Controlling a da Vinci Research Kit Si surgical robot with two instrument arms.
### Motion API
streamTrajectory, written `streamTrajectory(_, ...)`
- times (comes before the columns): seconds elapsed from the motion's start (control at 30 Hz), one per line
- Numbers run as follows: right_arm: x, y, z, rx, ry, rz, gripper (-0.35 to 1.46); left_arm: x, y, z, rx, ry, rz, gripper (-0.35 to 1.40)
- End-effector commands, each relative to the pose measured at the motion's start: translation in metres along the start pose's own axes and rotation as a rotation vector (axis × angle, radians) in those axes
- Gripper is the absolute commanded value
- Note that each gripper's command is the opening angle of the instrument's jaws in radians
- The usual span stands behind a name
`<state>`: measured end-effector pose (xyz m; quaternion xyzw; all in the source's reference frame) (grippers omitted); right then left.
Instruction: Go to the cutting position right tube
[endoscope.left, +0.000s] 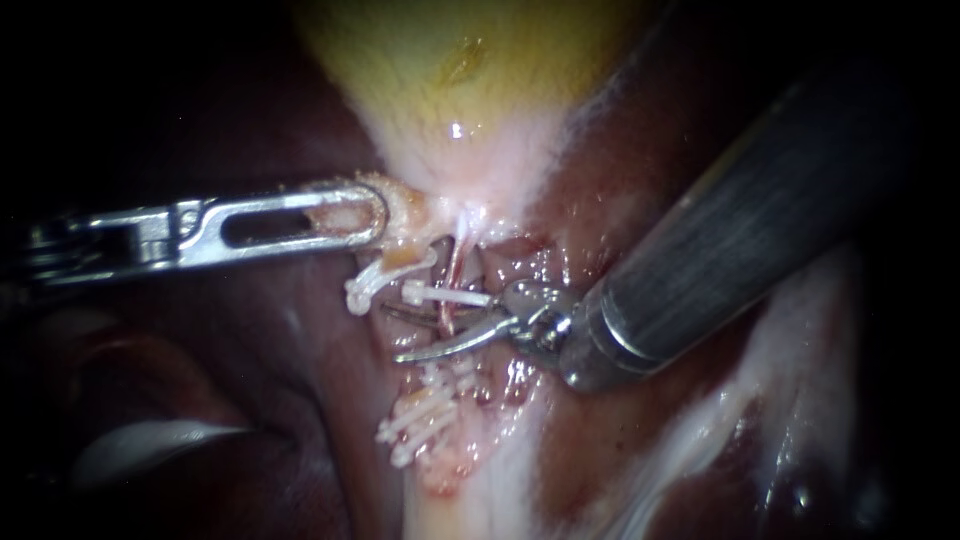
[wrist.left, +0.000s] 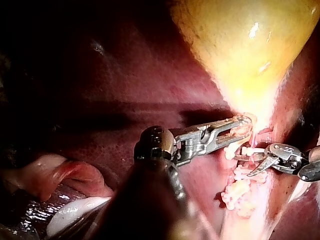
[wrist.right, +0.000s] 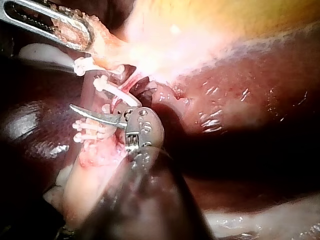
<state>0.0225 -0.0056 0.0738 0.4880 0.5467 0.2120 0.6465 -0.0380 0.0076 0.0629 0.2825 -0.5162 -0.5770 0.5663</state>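
Saw the yellow gallbladder (endoscope.left: 440, 60) up at 12 o'clock, with dark red liver (endoscope.left: 290, 440) around it. Found the left instrument (endoscope.left: 378, 212) reaching in from 9 o'clock. Noted its jaws pinched tight on a bit of pale tissue (endoscope.left: 410, 212) at the thin end of the gallbladder, one jaw on each side of it.

Found the right instrument (endoscope.left: 392, 333) coming down from 2 o'clock, with its tip near the middle. Noted its two thin blades open like small scissors, with a clear gap between them and nothing held.

Spotted the right tube (endoscope.left: 455, 262), a thin red thread, running from the gallbladder's thin end toward 6 o'clock and down into that gap. Saw a white clip (endoscope.left: 450, 296) lying across the tube, just on the 12 o'clock side of the blades. Saw a second clip (endoscope.left: 375, 280) at 10 o'clock from the blades, on a pale strand beside the tube. Saw a bunch of clips (endoscope.left: 420, 415) at 6 o'clock from the blades.

In the right wrist view, made out one blade lying just over that bunch. In the left wrist view, saw the open blades close to the left jaws' tip, but apart from it.
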Motion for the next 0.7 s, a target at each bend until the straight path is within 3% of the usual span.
streamTrajectory(0.03, -0.0001, 0.0000, 0.0000, -0.001, 0.002, 0.000, 1.29, 0.0000, 0.0000, 0.0000, 0.000, 0.000, 0.000, -0.35)
streamTrajectory(0.7, -0.0001, -0.0001, -0.0002, 0.002, 0.007, 0.000, 1.28, 0.0000, 0.0001, 0.0000, 0.000, 0.000, 0.000, -0.35)
